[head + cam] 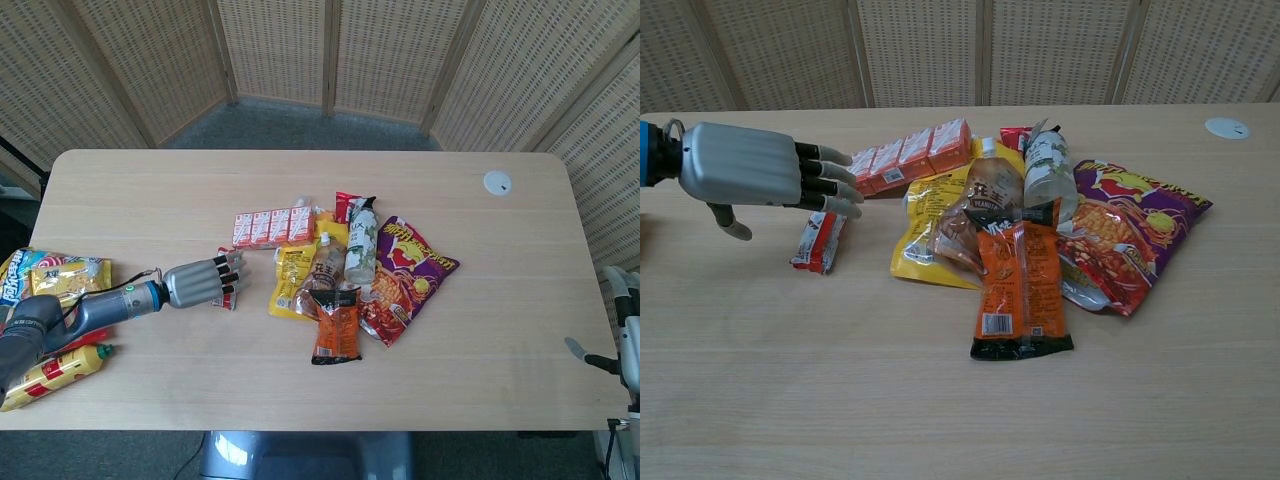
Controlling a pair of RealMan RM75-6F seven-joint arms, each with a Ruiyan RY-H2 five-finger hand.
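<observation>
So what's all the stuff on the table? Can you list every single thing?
Snack bar: one, red and white, left of the pile, under the left hand's fingers.
Small cartons: a row, red-orange, behind the pile.
Yellow bag: one, left side of the pile.
Orange packet: one, orange and black, front of the pile.
Bottle: one, clear with green label, lying mid-pile.
Chip bag: one, purple and red, right side.
White disc: one, far right corner of the table.
Side snacks: several, red, yellow and blue, left edge.
Left hand: open, above the snack bar.
Right hand: right edge, holding nothing visible.
</observation>
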